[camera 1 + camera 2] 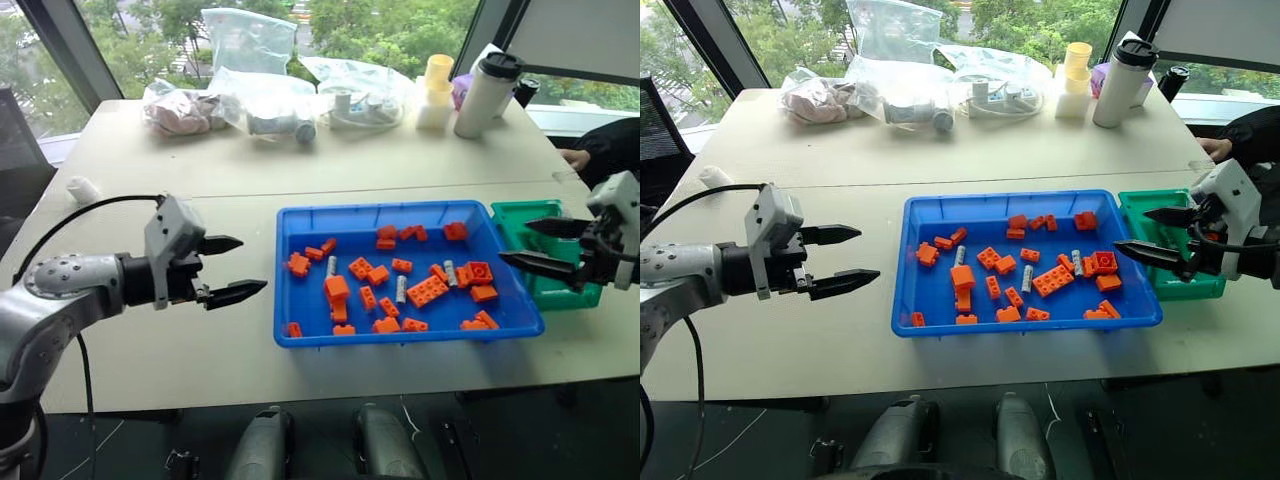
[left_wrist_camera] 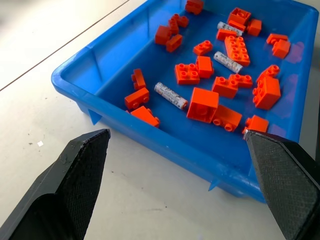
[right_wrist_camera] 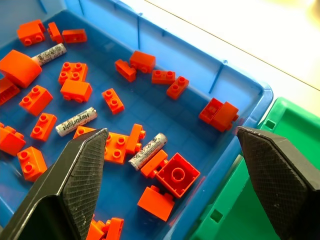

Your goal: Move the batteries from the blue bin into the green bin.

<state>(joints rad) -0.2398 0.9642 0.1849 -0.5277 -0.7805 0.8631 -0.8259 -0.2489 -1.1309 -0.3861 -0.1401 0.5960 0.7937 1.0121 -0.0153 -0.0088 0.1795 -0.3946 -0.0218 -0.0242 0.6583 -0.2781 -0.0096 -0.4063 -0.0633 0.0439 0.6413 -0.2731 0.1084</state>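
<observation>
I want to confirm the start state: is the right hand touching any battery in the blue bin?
Apart. In the right wrist view the open right hand hovers above the blue bin; the nearest battery lies free among orange bricks.

Three silver-grey batteries (image 1: 401, 289) lie flat among orange bricks (image 1: 427, 291) in the wide, shallow blue bin (image 1: 300, 217) on the table (image 1: 200, 180), with the smaller, deeper green bin (image 1: 520, 212) just beside its right end.

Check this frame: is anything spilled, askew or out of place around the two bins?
Nothing spilled. The three batteries lie among orange bricks inside the blue bin, none yet in the green bin. Both bins sit flat on the table, side by side.
</observation>
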